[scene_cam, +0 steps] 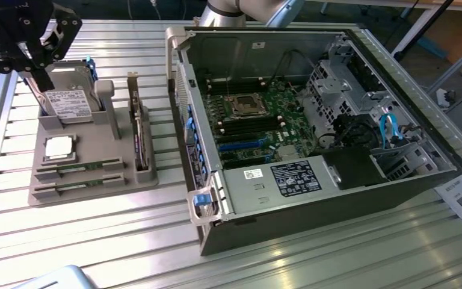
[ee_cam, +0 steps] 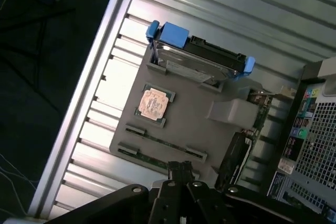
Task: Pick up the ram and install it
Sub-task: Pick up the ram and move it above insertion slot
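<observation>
Two rams, thin green sticks, stand on edge in the front slots of the grey holder [scene_cam: 94,192]: one ram [scene_cam: 82,166] [ee_cam: 164,141] and a second ram [scene_cam: 79,184] [ee_cam: 149,157] beside it. My gripper [scene_cam: 30,63] [ee_cam: 179,167] hangs above the holder's far corner by the hard drive, apart from both sticks. Its fingertips are together and shut on nothing. The open computer case [scene_cam: 319,198] lies at the exterior view's right, with the motherboard's dark memory slots [scene_cam: 247,125] beside the CPU socket [scene_cam: 243,105].
The holder also carries a hard drive [scene_cam: 69,99] [ee_cam: 199,59] with blue brackets, a square silver CPU chip [scene_cam: 58,147] [ee_cam: 154,103] and a dark expansion card [scene_cam: 139,138] [ee_cam: 236,153]. The ribbed metal table [scene_cam: 94,241] runs under everything. Its edge is close beside the holder.
</observation>
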Robot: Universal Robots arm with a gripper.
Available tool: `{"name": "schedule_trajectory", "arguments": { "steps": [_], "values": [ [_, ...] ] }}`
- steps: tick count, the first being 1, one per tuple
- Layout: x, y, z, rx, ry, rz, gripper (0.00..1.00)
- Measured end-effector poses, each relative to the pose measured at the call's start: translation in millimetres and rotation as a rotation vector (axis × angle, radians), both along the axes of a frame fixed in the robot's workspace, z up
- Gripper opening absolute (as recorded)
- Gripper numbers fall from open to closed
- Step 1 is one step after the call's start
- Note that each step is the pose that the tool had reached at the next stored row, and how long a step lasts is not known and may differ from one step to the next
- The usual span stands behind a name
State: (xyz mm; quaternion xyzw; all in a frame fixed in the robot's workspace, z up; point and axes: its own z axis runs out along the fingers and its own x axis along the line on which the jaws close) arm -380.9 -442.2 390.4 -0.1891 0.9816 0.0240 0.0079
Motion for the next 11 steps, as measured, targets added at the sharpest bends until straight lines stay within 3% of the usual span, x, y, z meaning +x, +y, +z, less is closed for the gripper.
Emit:
{"name": "schedule_trajectory", "arguments": {
  "steps": [11],
  "values": [
    [0.0,0.0,-1.2,-0.0001,0.0,0.205,0.1]
  ]
}}
